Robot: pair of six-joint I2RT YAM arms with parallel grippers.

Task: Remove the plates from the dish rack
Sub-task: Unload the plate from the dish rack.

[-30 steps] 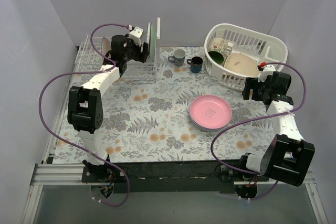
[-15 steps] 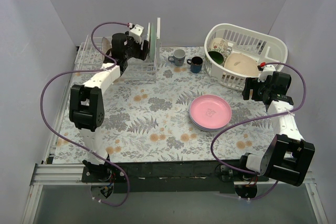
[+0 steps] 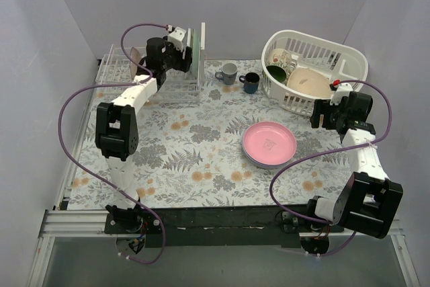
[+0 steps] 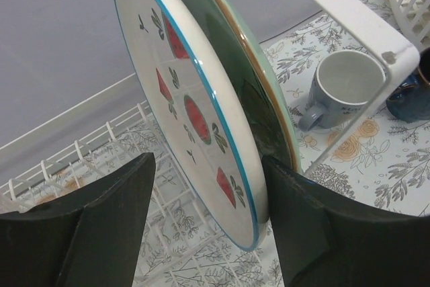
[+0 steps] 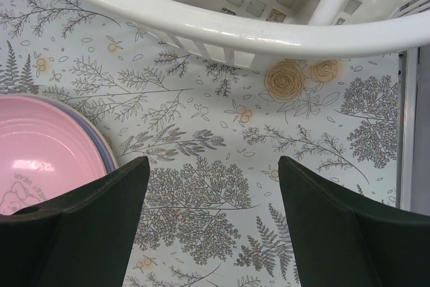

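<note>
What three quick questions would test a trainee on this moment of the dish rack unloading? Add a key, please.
1. True or false: the right gripper is shut on a plate.
2. What stands between the open jaws of the left gripper? A) the grey mug B) the blue-rimmed white plate C) the dark blue mug
3. What colour is the top plate of the stack on the table?
Key: 1 false, it is open and empty; 2 B; 3 pink.
</note>
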